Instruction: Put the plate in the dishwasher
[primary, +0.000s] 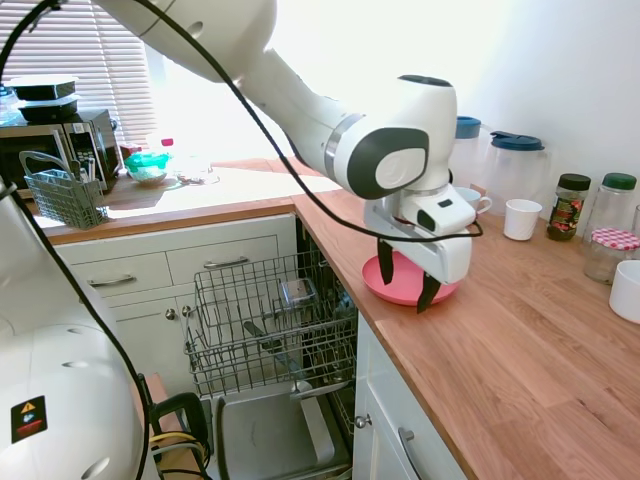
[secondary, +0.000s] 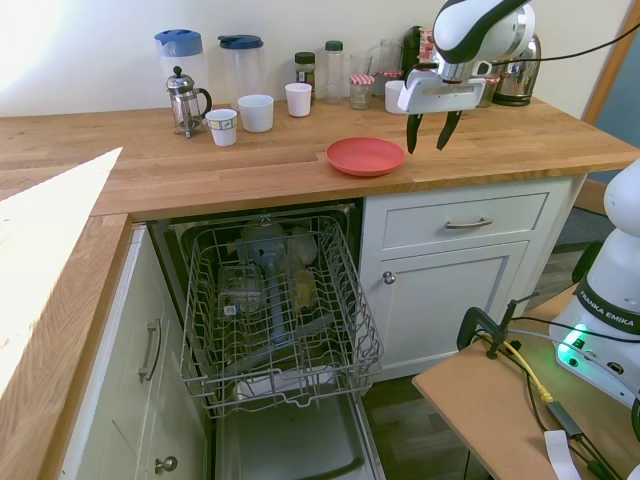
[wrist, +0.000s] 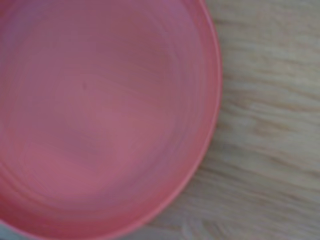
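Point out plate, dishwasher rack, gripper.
plate (secondary: 362, 156): second exterior view, centre of dish.
dishwasher rack (secondary: 275, 372): second exterior view, front wire rim.
gripper (secondary: 428, 133): second exterior view, midway between open fingertips.

"FRANKA EMIKA" is printed in white letters on a dark band of the robot base (secondary: 612, 300), low and well to the side of the gripper (secondary: 428, 132). Jar labels on the counter are too small to read.

A blurred coral-pink plate (wrist: 100, 120) fills most of the view, lying on a wooden counter (wrist: 270, 150).
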